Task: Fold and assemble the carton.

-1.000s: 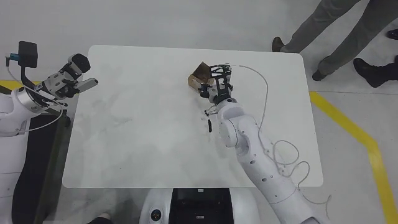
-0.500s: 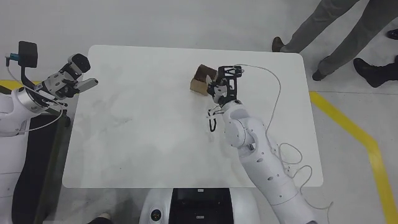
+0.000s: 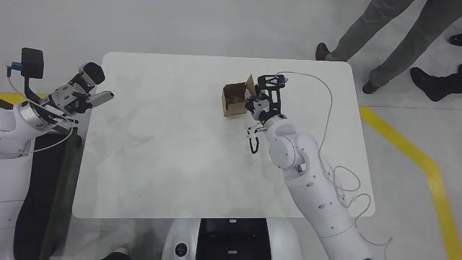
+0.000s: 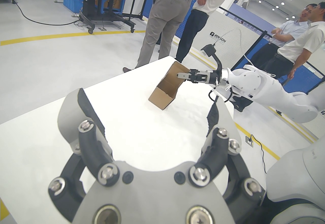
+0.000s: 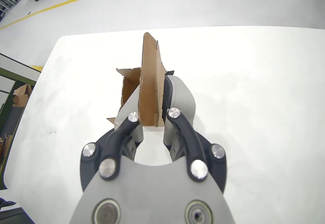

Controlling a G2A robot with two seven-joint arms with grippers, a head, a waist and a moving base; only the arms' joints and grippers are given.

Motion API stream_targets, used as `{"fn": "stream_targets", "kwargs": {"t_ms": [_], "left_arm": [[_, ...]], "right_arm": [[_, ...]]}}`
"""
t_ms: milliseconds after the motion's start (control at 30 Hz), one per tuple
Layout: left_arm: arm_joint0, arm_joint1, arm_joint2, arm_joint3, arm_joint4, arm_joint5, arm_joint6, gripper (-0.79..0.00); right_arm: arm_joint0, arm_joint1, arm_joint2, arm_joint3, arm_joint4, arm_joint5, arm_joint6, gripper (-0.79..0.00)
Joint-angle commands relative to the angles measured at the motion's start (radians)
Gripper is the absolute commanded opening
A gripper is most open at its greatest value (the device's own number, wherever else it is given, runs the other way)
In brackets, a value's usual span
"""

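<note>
Turned level since a second ago, the carton [image 3: 233,101] rests open on the desk [image 3: 180,159], our right claw [image 5: 153,85] pinching one flap, left claw [image 4: 148,100] wide; closing its flaps seemingly remains.

**Three cameras on one table: where each one looks from**

The top view looks steeply down from above the robot's arms. It is far enough back to take in the whole white, round-cornered table [image 3: 159,152] and the floor beyond it.

The left wrist view sits just behind the left gripper [image 4: 148,105] at one end of the table. It faces low across the tabletop into the room, with the brown cardboard carton [image 4: 166,90] and the right gripper [image 4: 181,74] well away.

The right wrist view sits close behind the right gripper and looks down past it at the carton, right in front of the lens.

All three views share the carton and the tabletop around it.
</note>
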Motion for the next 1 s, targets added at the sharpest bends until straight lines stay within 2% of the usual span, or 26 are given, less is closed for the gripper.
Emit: {"fn": "stream_targets", "kwargs": {"t_ms": [0, 233, 467, 500, 533, 567, 667, 900, 967], "left_arm": [[0.0, 0.0, 0.0, 0.0, 0.0, 0.0, 0.0, 0.0], [0.0, 0.0, 0.0, 0.0, 0.0, 0.0, 0.0, 0.0], [0.0, 0.0, 0.0, 0.0, 0.0, 0.0, 0.0, 0.0], [0.0, 0.0, 0.0, 0.0, 0.0, 0.0, 0.0, 0.0], [0.0, 0.0, 0.0, 0.0, 0.0, 0.0, 0.0, 0.0], [0.0, 0.0, 0.0, 0.0, 0.0, 0.0, 0.0, 0.0], [0.0, 0.0, 0.0, 0.0, 0.0, 0.0, 0.0, 0.0], [0.0, 0.0, 0.0, 0.0, 0.0, 0.0, 0.0, 0.0], [0.0, 0.0, 0.0, 0.0, 0.0, 0.0, 0.0, 0.0]], "right_arm": [[0.012, -0.001, -0.003, 0.013, 0.009, -0.003, 0.006, -0.588], [0.033, -0.001, -0.003, 0.038, 0.015, 0.001, 0.03, -0.643], [0.031, 0.001, 0.004, 0.051, 0.039, -0.008, 0.054, -0.634], [0.03, 0.001, 0.006, 0.05, 0.044, -0.01, 0.057, -0.656], [0.03, 0.001, 0.008, 0.05, 0.052, -0.016, 0.058, -0.745], [0.029, 0.002, 0.011, 0.05, 0.061, -0.02, 0.058, -0.785], [0.026, 0.002, 0.021, 0.051, 0.096, -0.037, 0.048, -0.785], [-0.018, -0.003, 0.046, 0.023, 0.33, -0.174, -0.062, -0.785], [-0.04, -0.008, 0.054, 0.026, 0.477, -0.254, -0.118, -0.785]]}}
